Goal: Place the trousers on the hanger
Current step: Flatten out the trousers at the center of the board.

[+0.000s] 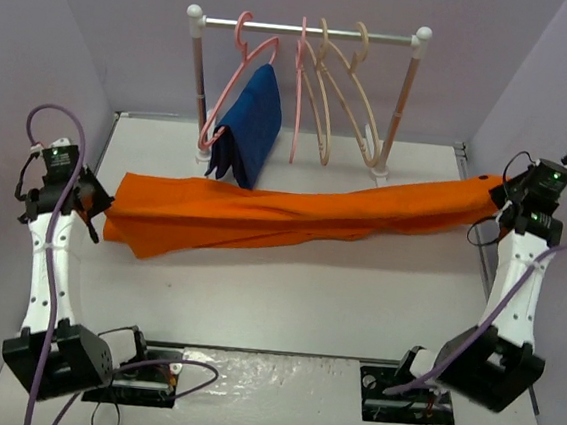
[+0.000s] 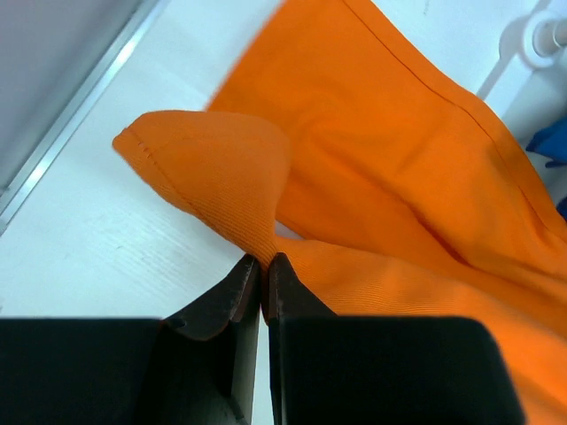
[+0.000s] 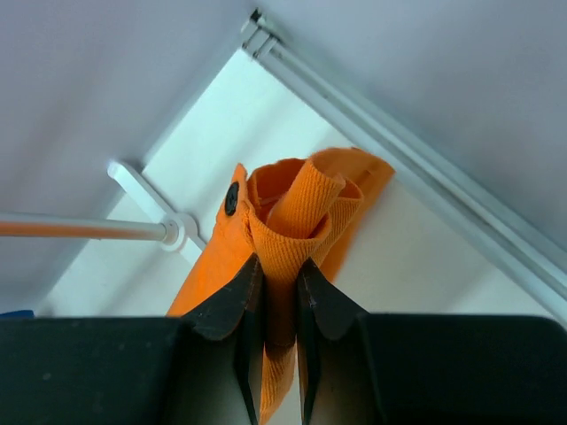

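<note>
Table (image 1: pixel 305 305): left hand (image 2: pixel 264 266), right hand (image 3: pixel 276 270) pinch trousers (image 1: pixel 293 216) (opposite ends).

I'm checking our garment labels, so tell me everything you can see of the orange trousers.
The trousers are plain bright orange cloth, finely ribbed, with stitched hems and a black button at the right end. They stretch twisted and creased across the white table, left to right, in front of the rack. The left hand pinches a fold at one end; the right hand is shut on a bunched roll at the other.
</note>
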